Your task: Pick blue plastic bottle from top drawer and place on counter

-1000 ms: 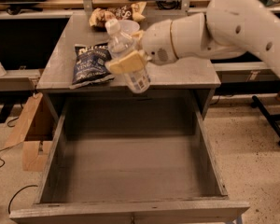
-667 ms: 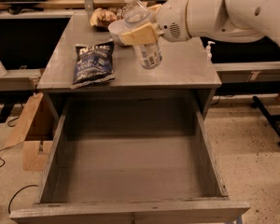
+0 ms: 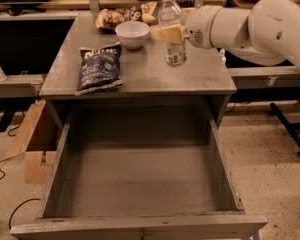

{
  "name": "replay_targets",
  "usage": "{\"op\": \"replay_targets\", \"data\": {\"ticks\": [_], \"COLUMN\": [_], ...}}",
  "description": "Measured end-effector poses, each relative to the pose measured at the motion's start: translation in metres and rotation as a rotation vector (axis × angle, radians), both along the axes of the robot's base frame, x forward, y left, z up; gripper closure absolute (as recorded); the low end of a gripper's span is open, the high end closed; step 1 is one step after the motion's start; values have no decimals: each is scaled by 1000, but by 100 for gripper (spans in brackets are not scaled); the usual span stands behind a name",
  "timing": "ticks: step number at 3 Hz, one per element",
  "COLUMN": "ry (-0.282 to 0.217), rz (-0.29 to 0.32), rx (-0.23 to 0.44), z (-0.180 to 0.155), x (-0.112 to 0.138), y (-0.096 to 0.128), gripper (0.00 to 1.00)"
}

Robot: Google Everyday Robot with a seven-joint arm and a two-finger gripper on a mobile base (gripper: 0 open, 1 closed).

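The blue plastic bottle (image 3: 173,29) is clear with a white cap and a white label. It stands upright at the right side of the grey counter (image 3: 140,71), its base at or just above the surface. My gripper (image 3: 166,33) reaches in from the right and is shut on the bottle's middle with its pale yellow fingers (image 3: 165,33). The top drawer (image 3: 140,181) is pulled fully out below the counter, and nothing lies in it.
A dark blue chip bag (image 3: 99,67) lies on the counter's left side. A white bowl (image 3: 132,34) sits just left of the bottle, with a tan snack bag (image 3: 110,18) behind it. A cardboard box (image 3: 32,144) stands on the floor at left.
My gripper has carried the bottle up and to the right, from in front of the counter's edge to over the counter's right side. The bottle has gone from tilted to upright.
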State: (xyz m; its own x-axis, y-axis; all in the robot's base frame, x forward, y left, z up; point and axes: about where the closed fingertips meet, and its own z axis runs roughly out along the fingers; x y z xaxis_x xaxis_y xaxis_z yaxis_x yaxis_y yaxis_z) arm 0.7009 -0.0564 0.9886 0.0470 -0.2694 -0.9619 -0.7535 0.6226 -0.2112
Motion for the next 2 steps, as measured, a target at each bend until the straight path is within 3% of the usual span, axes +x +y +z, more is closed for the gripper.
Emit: {"op": "replay_targets", "data": {"ticks": [1,2], "ry": [-26,-4], "rz": [-111,-190], "rx": [91,174], "z": [-40,-78], "x": [22,35], "y": [-35,-61], "gripper": [100,100]}}
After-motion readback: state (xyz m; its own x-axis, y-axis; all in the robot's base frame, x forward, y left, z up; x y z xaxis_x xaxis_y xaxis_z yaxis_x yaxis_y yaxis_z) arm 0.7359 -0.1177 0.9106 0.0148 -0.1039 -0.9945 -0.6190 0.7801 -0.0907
